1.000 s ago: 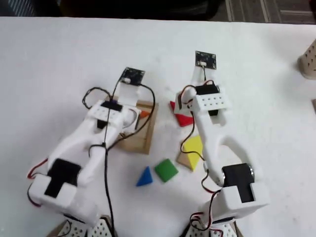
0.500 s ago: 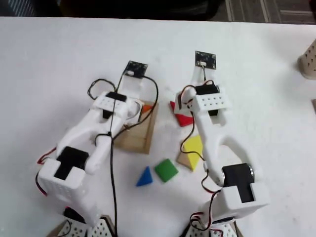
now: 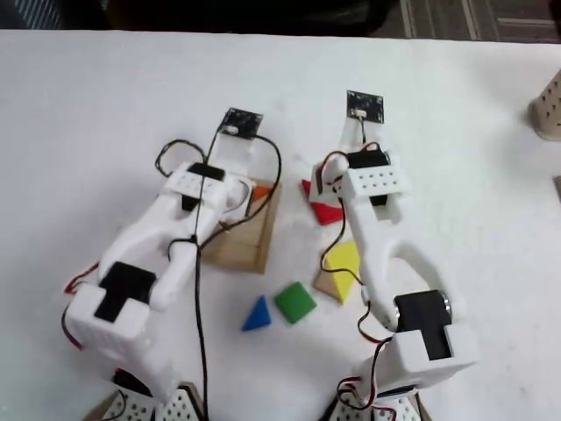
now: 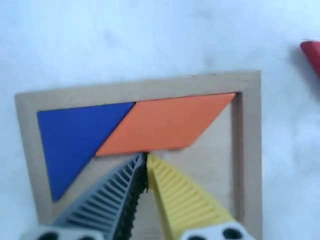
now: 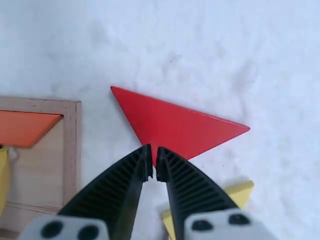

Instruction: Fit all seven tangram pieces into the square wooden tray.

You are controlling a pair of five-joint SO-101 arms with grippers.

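The square wooden tray [image 4: 250, 150] holds a big blue triangle [image 4: 70, 137] and an orange parallelogram [image 4: 165, 122] side by side along its far wall. My left gripper [image 4: 145, 162] is shut and holds nothing, its tips against the near edge of the orange parallelogram. My right gripper [image 5: 153, 165] is shut, its tips at the near edge of the red triangle [image 5: 175, 125], which lies flat on the table just right of the tray [image 5: 75, 135]. In the high view the left arm covers most of the tray [image 3: 254, 241].
Loose on the white table near the right arm lie a yellow triangle [image 3: 344, 259], a green square [image 3: 294, 301] and a small blue triangle [image 3: 257, 314]. A tan piece [image 3: 331, 285] pokes out beneath the yellow one. A beige object [image 3: 548, 110] stands at the right edge.
The left arm swung farther over the tray, and the orange parallelogram slid a little toward the far wall. The right arm has kept still.
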